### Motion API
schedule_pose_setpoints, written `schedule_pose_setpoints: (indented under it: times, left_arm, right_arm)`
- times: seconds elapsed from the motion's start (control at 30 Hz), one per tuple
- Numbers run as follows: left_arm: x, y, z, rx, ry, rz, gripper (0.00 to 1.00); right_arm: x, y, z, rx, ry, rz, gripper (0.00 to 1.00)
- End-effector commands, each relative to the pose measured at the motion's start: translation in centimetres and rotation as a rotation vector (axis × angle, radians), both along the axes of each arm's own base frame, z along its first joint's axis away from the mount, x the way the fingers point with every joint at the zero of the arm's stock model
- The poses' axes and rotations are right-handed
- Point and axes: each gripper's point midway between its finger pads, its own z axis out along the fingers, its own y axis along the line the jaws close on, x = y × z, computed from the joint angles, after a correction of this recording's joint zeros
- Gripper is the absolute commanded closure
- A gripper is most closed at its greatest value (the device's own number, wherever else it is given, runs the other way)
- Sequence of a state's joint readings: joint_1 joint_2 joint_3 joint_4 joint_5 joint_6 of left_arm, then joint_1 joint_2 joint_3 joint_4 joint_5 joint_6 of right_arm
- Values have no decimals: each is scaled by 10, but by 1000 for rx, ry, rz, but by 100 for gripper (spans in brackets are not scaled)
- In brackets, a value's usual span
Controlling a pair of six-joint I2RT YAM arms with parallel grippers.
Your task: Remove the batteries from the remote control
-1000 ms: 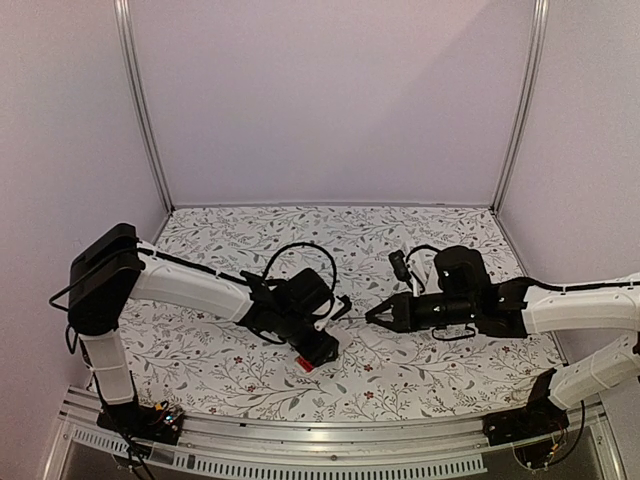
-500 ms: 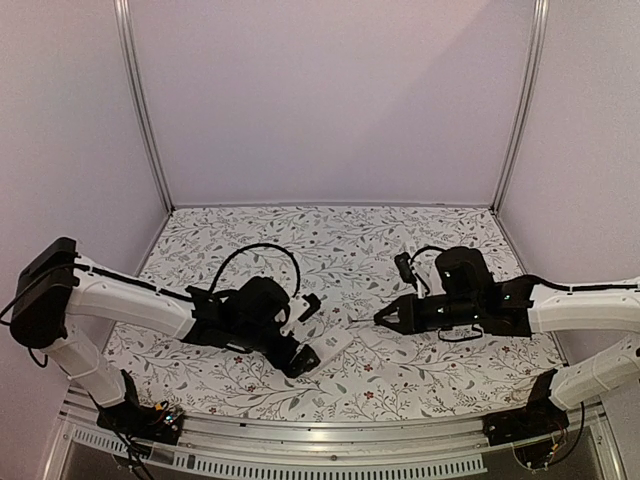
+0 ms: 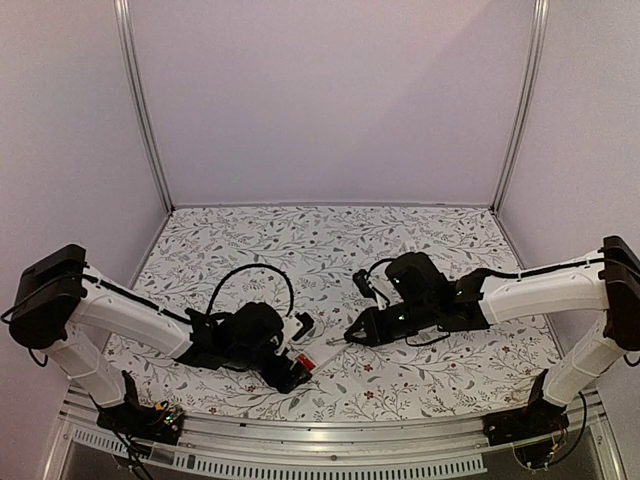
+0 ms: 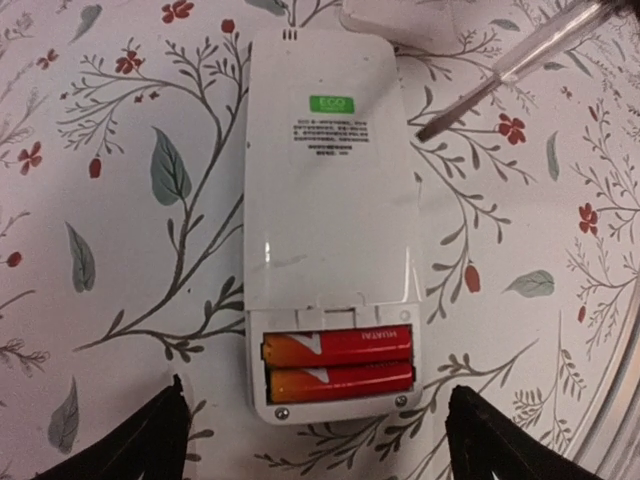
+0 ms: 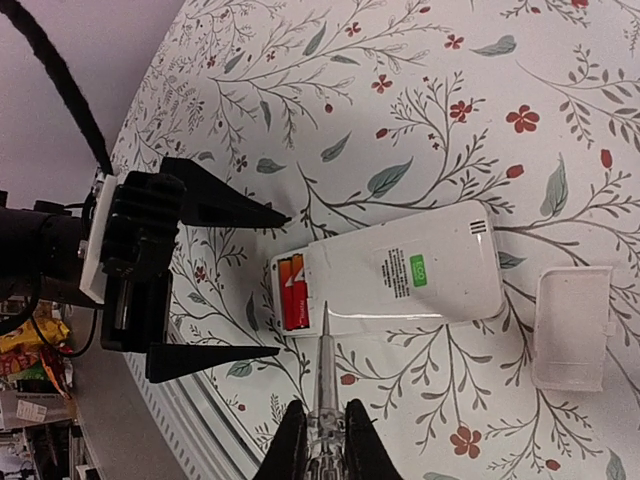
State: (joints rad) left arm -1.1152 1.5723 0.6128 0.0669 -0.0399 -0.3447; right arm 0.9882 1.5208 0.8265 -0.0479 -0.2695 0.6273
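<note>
The white remote control (image 4: 325,170) lies back-up on the floral table, its battery bay uncovered. Two red-orange batteries (image 4: 338,362) sit side by side in the bay. My left gripper (image 4: 320,450) is open; its black fingers (image 4: 150,440) straddle the battery end of the remote without touching it. In the top view the left gripper (image 3: 298,355) is at the near end of the remote (image 3: 328,349). My right gripper (image 5: 325,450) is shut on a clear pointed tool (image 5: 325,370). The tool's tip hovers above the remote.
The loose white battery cover (image 5: 572,325) lies on the table just past the remote's far end. The metal rail (image 3: 320,440) of the table's front edge runs close behind the left gripper. Side posts and walls enclose the table.
The left gripper has opened, let go of the remote and drawn back towards the near edge. The right arm has swung left, bringing the tool's tip above the remote.
</note>
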Motion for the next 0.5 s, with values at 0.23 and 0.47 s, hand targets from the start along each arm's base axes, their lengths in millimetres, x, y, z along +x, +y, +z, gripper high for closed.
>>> schedule_pose_setpoints:
  times: [0.23, 0.47]
  left_arm:
    - [1, -9, -13, 78, -74, -42, 31]
    - [-6, -9, -18, 98, -71, -64, 50]
  right_arm:
    - [-17, 28, -17, -40, 53, 95, 100]
    - [-19, 33, -25, -61, 63, 107, 100]
